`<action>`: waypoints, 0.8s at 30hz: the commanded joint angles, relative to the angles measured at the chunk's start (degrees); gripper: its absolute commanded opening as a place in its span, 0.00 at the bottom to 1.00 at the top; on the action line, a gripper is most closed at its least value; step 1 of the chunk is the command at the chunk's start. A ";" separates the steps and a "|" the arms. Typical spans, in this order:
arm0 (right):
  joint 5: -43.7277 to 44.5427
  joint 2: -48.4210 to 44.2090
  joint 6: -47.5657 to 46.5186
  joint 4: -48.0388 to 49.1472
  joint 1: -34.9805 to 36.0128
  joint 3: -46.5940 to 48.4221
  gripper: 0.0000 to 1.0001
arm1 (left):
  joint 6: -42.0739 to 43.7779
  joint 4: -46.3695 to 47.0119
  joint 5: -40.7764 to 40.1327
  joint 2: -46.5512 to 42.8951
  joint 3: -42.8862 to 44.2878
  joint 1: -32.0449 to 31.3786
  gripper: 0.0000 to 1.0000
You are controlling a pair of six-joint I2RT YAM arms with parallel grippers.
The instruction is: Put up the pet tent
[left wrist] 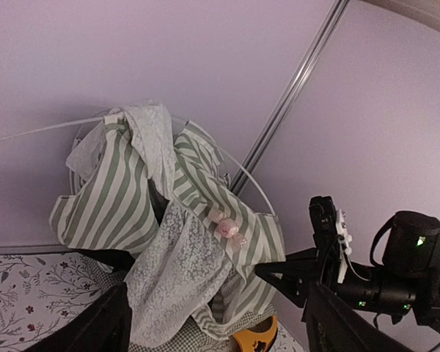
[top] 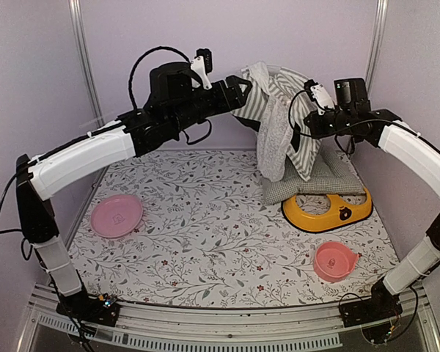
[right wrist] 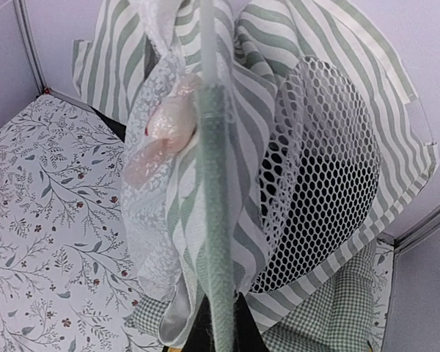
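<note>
The pet tent (top: 282,121) is hanging crumpled above the desk's (top: 205,235) far right corner, the right claw (top: 299,136) pinching its upright pole while the spread left claw (top: 243,92) is hovering just left.

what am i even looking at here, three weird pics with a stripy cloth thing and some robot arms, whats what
These are two robot arms bolted to the near edge of a table, each ending in a two-finger gripper. The wide picture comes from a fixed camera above and behind them; the other two come from small cameras on each wrist.

The striped cloth bundle is a pet tent, not yet standing properly, lifted at the back of the table. The right gripper is shut on it; its wrist view shows striped fabric, lace and a mesh window close up. The left gripper is beside the tent top with its fingers open.

On the flowered table cover lie a pink plate, a pink bowl, a yellow feeding tray and a green-checked cushion under the tent.
</note>
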 commanded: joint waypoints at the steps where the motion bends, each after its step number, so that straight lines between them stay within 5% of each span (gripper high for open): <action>1: -7.47 0.00 -7.28 10.45 -3.30 -1.36 0.00 | 2.98 -3.98 4.99 -7.93 -1.95 -0.79 0.84; 8: -12.78 1.44 -10.81 10.74 -8.49 -1.14 0.00 | 8.80 -13.03 5.50 -19.71 -3.93 -0.76 0.81; 13: -12.87 1.57 -13.51 10.49 -8.65 0.40 0.00 | 15.44 -27.29 -0.57 -23.37 4.27 0.87 0.76; 24: -11.66 3.31 -17.79 10.30 -8.87 2.16 0.00 | 26.01 -55.95 5.59 -20.26 10.39 11.54 0.80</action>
